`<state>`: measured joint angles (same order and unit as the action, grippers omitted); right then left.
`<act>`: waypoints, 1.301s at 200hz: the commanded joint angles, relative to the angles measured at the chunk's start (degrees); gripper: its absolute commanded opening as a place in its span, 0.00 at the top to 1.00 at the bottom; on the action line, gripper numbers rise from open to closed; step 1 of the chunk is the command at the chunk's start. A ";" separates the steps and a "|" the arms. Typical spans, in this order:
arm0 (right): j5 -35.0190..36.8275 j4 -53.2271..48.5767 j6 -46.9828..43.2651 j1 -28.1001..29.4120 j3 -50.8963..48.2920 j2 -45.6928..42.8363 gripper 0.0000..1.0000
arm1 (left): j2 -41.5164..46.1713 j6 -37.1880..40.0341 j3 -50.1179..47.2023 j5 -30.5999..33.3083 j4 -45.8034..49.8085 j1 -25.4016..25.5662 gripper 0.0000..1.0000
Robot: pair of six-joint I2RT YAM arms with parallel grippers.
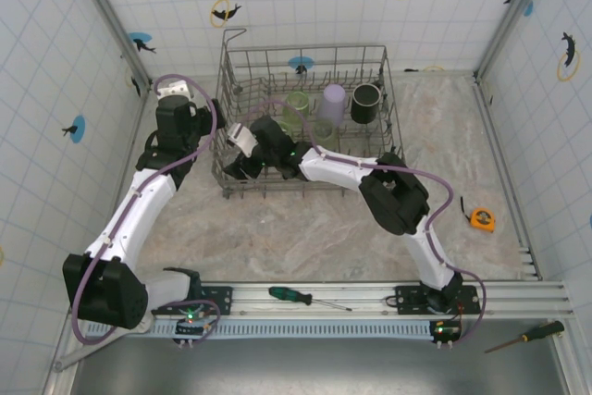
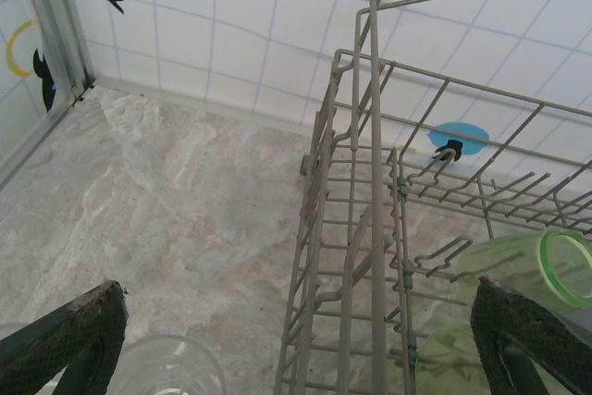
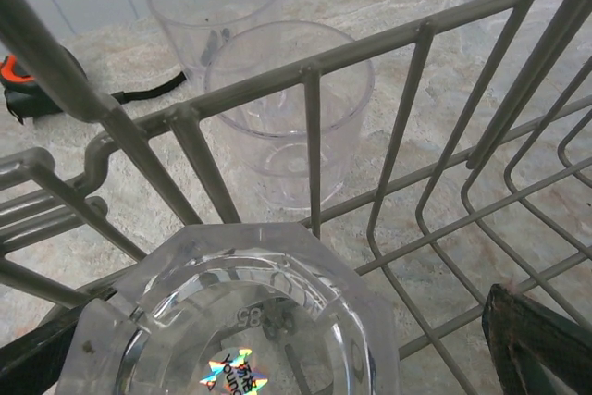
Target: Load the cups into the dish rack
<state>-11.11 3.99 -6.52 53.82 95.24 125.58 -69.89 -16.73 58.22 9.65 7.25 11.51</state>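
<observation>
The grey wire dish rack (image 1: 305, 49) stands at the back of the table. It holds green cups (image 1: 298, 106), a lilac cup (image 1: 332, 99) and a black mug (image 1: 365, 104). My right gripper (image 1: 239, 156) reaches into its front left corner. In the right wrist view that gripper (image 3: 287, 353) is open around an upturned clear cup (image 3: 240, 321), and its right finger (image 3: 536, 344) is apart from the cup. Two more clear cups (image 3: 287, 108) stand outside the rack wall (image 3: 314, 136). My left gripper (image 2: 296, 349) is open and held high beside the rack's left wall (image 2: 375, 136), with a clear cup (image 2: 171, 367) by its left finger (image 2: 74, 339).
An orange tape measure (image 1: 481, 219) lies on the table right of the rack. A green-handled screwdriver (image 1: 294, 296) rests on the front rail and a yellow-handled one (image 1: 532, 333) lies at the near right. Tiled walls close in the left, back and right.
</observation>
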 commanded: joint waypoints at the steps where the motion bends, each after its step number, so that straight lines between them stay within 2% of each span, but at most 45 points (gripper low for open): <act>1: -3.94 4.00 1.90 0.69 -1.45 -6.34 0.00 | -0.43 -0.67 1.33 -0.51 -0.02 -0.54 0.03; 105: -2.01 7.75 1.46 0.58 -5.94 -11.57 0.00 | -0.43 -0.91 0.97 -0.71 -0.42 -0.69 0.02; 153: 3.98 3.93 -2.24 0.50 -6.31 -13.43 0.00 | -0.43 -1.28 0.85 -0.82 -0.57 -1.10 0.03; 260: 9.82 8.40 -1.68 2.07 -21.63 -28.77 0.00 | -0.85 -5.72 0.69 -1.45 -1.10 -5.30 0.02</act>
<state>-3.90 9.32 -8.62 54.98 76.84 101.80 -70.08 -20.64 58.22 8.47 7.07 7.29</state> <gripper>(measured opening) 0.997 0.975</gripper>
